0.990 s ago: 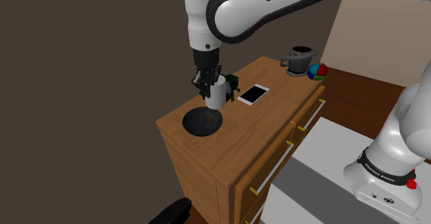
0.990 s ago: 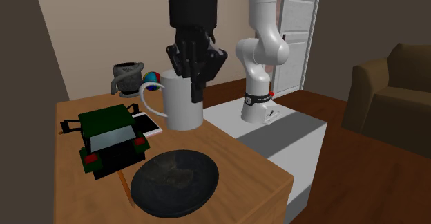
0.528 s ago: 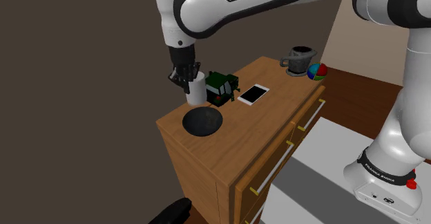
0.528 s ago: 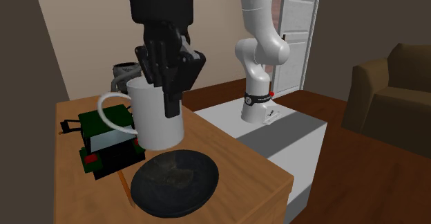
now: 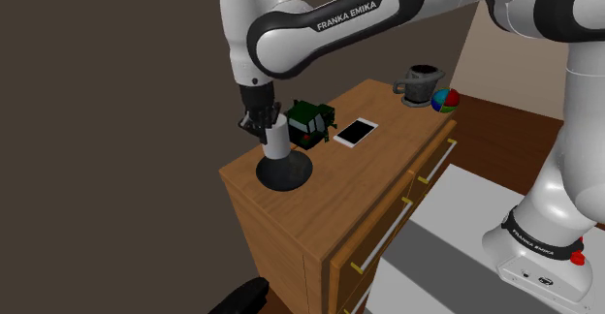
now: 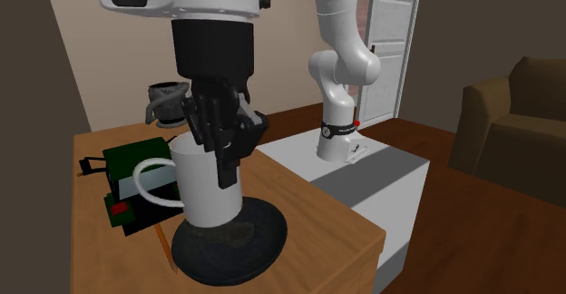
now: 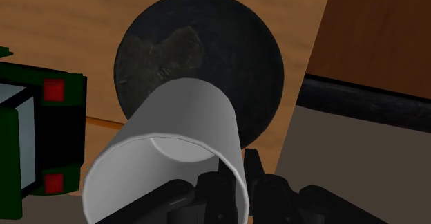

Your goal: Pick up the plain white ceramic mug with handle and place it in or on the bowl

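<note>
One white arm [image 5: 320, 26] lettered FRANKA EMIKA, pincer [image 6: 220, 156] clamped on rim of white mug [image 6: 207, 192], upright over dark bowl [image 6: 243, 245]

home living room, brown armchair [image 6: 515, 120], white door [image 6: 394, 31], wooden dresser [image 5: 386, 155]

The plain white mug [image 6: 207, 192], upright with its thin loop handle pointing to the second exterior view's left, is clasped at the rim by the black gripper [image 6: 224, 156] directly over the shallow, round, near-black bowl [image 6: 238, 245], which lies on the wooden dresser top [image 5: 388, 145] near its corner.
</note>
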Controlling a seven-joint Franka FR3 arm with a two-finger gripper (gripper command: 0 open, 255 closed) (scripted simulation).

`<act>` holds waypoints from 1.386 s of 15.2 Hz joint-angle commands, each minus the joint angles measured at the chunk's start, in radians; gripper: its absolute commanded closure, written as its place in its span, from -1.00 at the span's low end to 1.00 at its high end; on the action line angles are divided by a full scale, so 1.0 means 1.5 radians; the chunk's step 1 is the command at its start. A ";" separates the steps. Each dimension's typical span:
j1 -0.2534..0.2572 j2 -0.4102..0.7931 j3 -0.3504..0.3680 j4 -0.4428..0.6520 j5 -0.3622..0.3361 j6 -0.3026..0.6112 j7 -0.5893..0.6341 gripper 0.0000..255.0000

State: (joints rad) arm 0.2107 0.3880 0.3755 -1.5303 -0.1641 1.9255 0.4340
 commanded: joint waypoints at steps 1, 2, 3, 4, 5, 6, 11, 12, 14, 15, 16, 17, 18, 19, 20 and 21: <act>0.000 0.003 -0.001 -0.013 -0.002 0.016 0.002 1.00; 0.000 0.005 -0.001 -0.019 -0.003 0.024 0.003 1.00; 0.000 0.007 -0.002 -0.025 -0.004 0.032 0.004 1.00; 0.000 0.009 -0.002 -0.031 -0.005 0.040 0.005 1.00; 0.000 0.011 -0.003 -0.037 -0.006 0.048 0.006 1.00; 0.000 0.014 -0.003 -0.043 -0.008 0.056 0.006 1.00; 0.000 0.019 -0.005 -0.054 -0.010 0.072 0.009 1.00; 0.000 0.019 -0.005 -0.054 -0.010 0.072 0.009 1.00; 0.000 0.019 -0.005 -0.054 -0.010 0.072 0.009 1.00; 0.000 0.019 -0.005 -0.054 -0.010 0.072 0.009 1.00; 0.000 0.019 -0.005 -0.054 -0.010 0.072 0.009 1.00; 0.000 0.019 -0.005 -0.054 -0.010 0.072 0.009 -1.00; 0.000 0.019 -0.005 -0.054 -0.010 0.072 0.008 -1.00; 0.000 0.019 -0.005 -0.054 -0.010 0.072 0.009 -1.00; 0.000 0.019 -0.005 -0.054 -0.010 0.072 0.009 -1.00; 0.000 0.019 -0.005 -0.054 -0.010 0.072 0.009 -1.00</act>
State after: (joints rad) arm 0.2110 0.4171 0.3684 -1.6112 -0.1797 2.0337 0.4467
